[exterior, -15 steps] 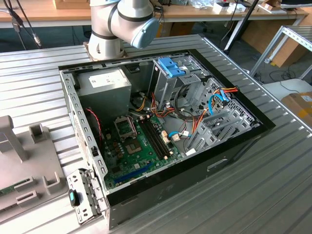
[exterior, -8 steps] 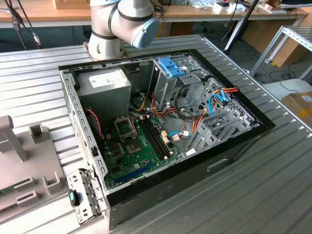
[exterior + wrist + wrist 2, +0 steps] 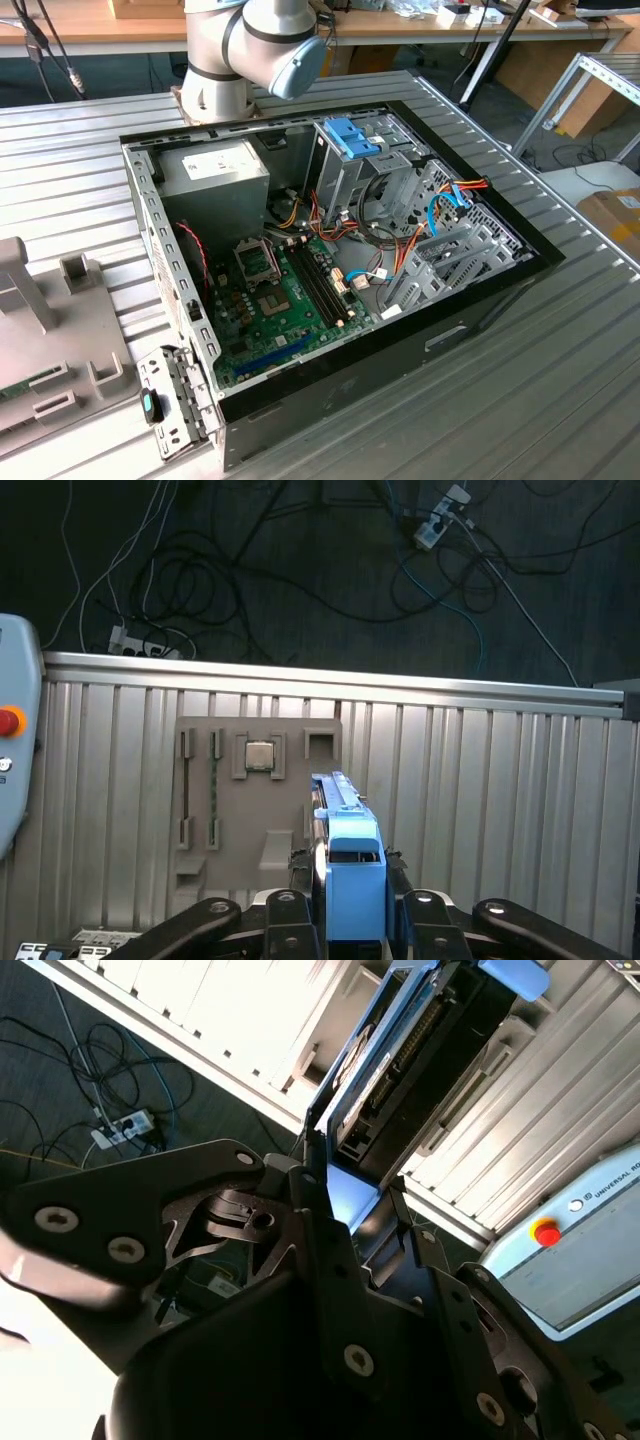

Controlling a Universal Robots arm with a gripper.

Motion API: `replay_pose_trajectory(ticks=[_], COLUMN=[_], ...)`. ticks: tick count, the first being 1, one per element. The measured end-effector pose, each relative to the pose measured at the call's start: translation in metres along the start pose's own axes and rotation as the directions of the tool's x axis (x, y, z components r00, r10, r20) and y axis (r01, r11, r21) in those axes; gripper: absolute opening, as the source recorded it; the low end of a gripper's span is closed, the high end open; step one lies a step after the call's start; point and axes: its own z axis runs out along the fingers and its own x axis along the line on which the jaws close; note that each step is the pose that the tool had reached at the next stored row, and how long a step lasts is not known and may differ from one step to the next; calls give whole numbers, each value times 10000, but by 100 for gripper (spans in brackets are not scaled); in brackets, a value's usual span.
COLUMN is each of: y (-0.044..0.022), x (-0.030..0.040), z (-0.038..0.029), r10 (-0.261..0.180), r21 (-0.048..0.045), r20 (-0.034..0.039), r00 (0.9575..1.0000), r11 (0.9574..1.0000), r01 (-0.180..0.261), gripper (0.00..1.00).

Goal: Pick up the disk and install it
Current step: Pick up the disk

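Over the grey fixture tray point(image 3: 210, 780) on the ribbed table point(image 3: 500, 780): the gripper point(image 3: 355, 1195) has the disk point(image 3: 354, 880) in hand. The fingers point(image 3: 315, 1185) are clenched on it from both sides, pinching near one end. In both wrist views the drive stands edge-on out of the grasp, with its blue end tab toward the first wrist camera and its dark body and blue side rail running away from the fingers in the second.

The disk looks clear of the table, with nothing touching it but the fingers. Below it the tray carries a processor chip point(image 3: 259, 755) and a thin memory stick point(image 3: 214, 790) in their own pockets.

Status:
- Pick: done, I'd say. The grip looks square and the rails aren't visibly skewed.
- Install: not started. The open PC case point(image 3: 480, 310) lies on its side on the table, to the exterior view's right of the tray and apart from it. The silver drive cage point(image 3: 345, 180) with its blue clips point(image 3: 350, 138) stands inside near the back wall.

The whole transfer and insertion is left. Call it roughly a third of the way through.
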Motion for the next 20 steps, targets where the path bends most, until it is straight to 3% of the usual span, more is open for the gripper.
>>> replay_pose_trajectory(ticks=[9,20], y=[-76,-114], x=[5,7], z=[-1,-2], r10=[0,0], r21=[1,1], r20=[0,0], r00=[10000,10000], r11=[10000,10000], r01=[0,0], gripper=[36,36])
